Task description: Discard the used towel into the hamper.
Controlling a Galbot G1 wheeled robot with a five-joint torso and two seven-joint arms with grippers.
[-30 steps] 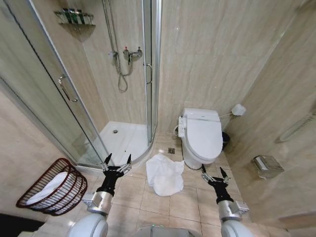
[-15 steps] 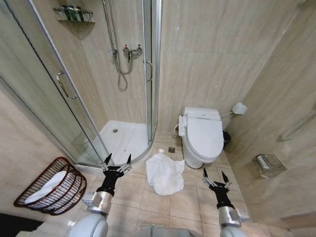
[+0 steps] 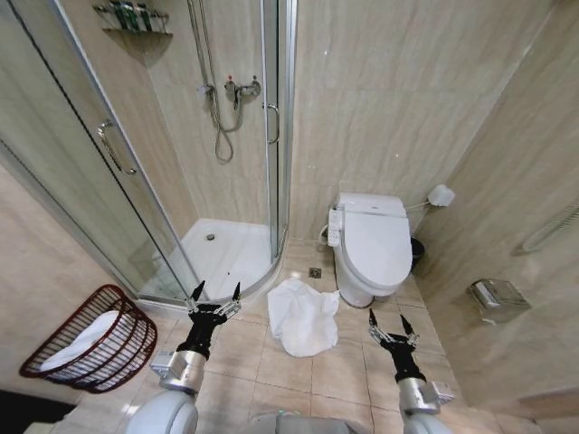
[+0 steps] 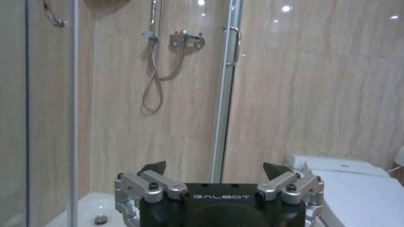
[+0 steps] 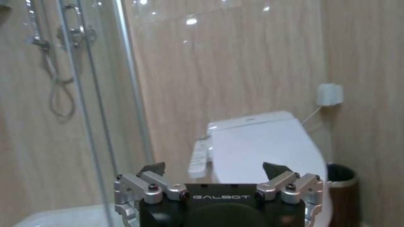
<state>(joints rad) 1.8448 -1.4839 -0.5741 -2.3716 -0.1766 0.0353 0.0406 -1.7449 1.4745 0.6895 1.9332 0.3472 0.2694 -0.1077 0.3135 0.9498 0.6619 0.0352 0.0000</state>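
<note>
Nearest the robot, the left gripper [image 3: 215, 292] is raised above the tiled floor [image 3: 339, 375], forward of the left arm, with its jaws spread wide and nothing between them. In the left wrist view, the left gripper [image 4: 215, 166] points toward the shower enclosure; both fingertips stand well apart. The right gripper [image 3: 386, 319] is held at a similar height on the right side, jaws likewise spread and empty. In the right wrist view, the right gripper [image 5: 215, 166] faces the toilet.

The towel [image 3: 302, 316], white and crumpled, lies on the floor between the two grippers, slightly ahead of them and touching neither. Its far edge lies just beside the base of the toilet [image 3: 377, 244].

The hamper [image 3: 86, 339], a dark reddish-brown slatted basket, is tilted on the floor at the far left, against the wall and well apart from the towel. White cloth [image 3: 77, 345] lies inside it.

Farther back, the shower enclosure [image 3: 226, 181] occupies the corner, with a hose [image 3: 217, 127] on the wall. A dark bin [image 3: 415, 252] stands beside the toilet.
</note>
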